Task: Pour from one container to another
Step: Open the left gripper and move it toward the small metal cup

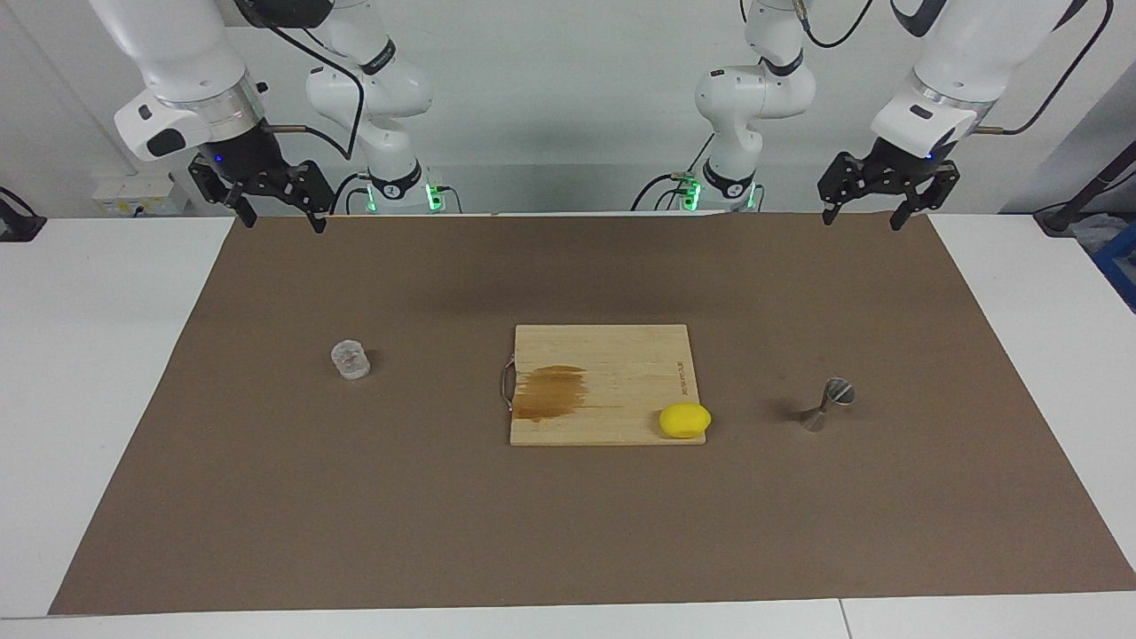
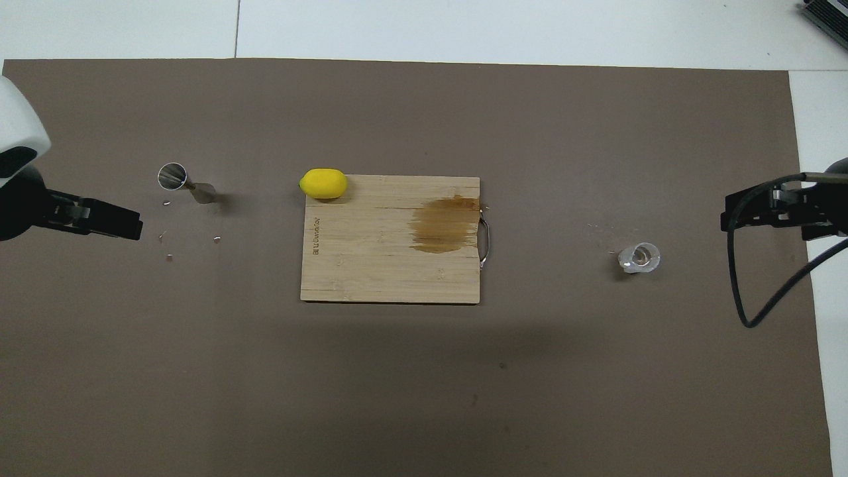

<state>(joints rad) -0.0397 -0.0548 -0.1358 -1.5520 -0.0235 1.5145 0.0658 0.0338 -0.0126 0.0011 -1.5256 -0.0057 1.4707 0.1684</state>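
A small clear glass tumbler (image 1: 351, 359) (image 2: 640, 258) stands on the brown mat toward the right arm's end. The steel hourglass jigger (image 1: 828, 404) (image 2: 185, 183) stands on the mat toward the left arm's end. My left gripper (image 1: 862, 219) (image 2: 106, 223) hangs open, high over the mat at its own end, well apart from the jigger. High over the mat at the tumbler's end, my right gripper (image 1: 280, 220) (image 2: 762, 212) is open too and holds nothing.
A wooden cutting board (image 1: 612, 355) (image 2: 371, 265) with a brown stain lies mid-mat. A yellow lump (image 1: 684, 420) (image 2: 323, 183) sits on its corner toward the jigger. Small bits (image 2: 165, 204) lie scattered by the jigger. White tabletop (image 1: 98, 373) surrounds the mat.
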